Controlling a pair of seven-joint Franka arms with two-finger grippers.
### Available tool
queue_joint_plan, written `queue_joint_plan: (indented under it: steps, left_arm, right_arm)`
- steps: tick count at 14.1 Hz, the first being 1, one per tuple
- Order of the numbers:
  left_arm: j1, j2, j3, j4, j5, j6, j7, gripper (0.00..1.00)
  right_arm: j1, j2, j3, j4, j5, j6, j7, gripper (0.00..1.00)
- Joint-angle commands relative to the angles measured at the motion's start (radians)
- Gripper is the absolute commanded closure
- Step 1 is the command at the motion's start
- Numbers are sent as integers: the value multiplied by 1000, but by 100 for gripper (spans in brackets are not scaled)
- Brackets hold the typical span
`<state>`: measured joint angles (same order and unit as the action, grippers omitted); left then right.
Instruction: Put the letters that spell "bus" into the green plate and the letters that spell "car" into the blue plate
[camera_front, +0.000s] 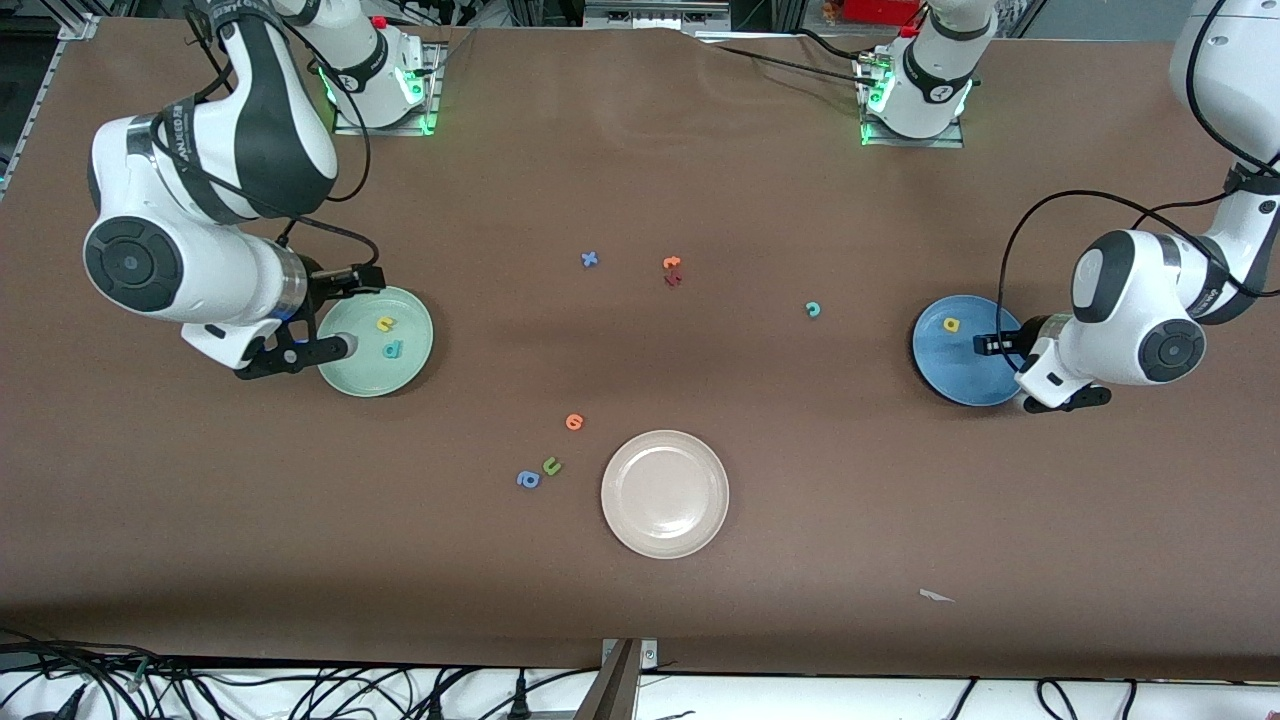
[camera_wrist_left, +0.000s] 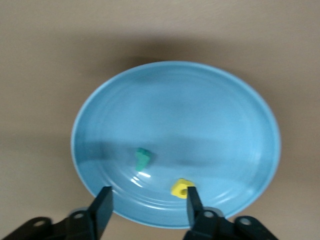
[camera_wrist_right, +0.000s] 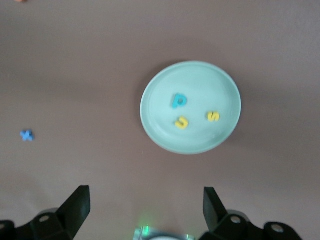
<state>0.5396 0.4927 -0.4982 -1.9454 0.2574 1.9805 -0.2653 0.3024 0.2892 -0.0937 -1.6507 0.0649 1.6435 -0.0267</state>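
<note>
Left gripper (camera_wrist_left: 145, 206) hangs over the blue plate (camera_front: 935, 370), fingers spread, nothing between them. Just below its tips lie a small teal letter (camera_wrist_left: 143, 158) and a yellow letter (camera_wrist_left: 182, 188), both inside that plate. The teal c (camera_front: 813, 309) sits on the table, well apart toward the middle. Right gripper (camera_wrist_right: 146, 206) waits wide open, high over the green plate (camera_wrist_right: 155, 125), which holds the teal d (camera_wrist_right: 178, 101), yellow u (camera_wrist_right: 181, 122) and yellow s (camera_wrist_right: 213, 116).

High front camera facing both arms; wrist cameras close above blue plate (camera_wrist_left: 175, 100) and green plate (camera_wrist_right: 190, 80).
</note>
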Motion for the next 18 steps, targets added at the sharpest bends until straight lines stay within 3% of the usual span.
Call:
queue_joint_plan:
  steps: [1, 5, 8, 12, 15, 18]
  left_arm:
    - [-6, -26, -92, 0, 8, -52, -138, 0]
    - [2, -26, -241, -67, -1, -31, -363, 0]
    - [2, -26, -318, -156, -15, 123, -526, 0]
    - [-6, -26, -352, -286, -14, 351, -666, 1]
    - [-20, -25, -355, -371, -1, 509, -752, 4]
    - [-67, -13, -352, -377, 2, 538, -828, 6]
  right_arm:
    - [-179, -152, 133, -253, -30, 217, 4, 0]
    - [-273, -316, 135, -245, -17, 118, -5, 0]
    - [-295, -424, 135, -207, -33, 63, -6, 0]
    - [-347, -285, 144, 55, -31, -163, -6, 0]
    - [-341, -279, 143, 54, -37, -110, -1, 0]
    - [-330, -286, 129, 25, -40, -42, 8, 0]
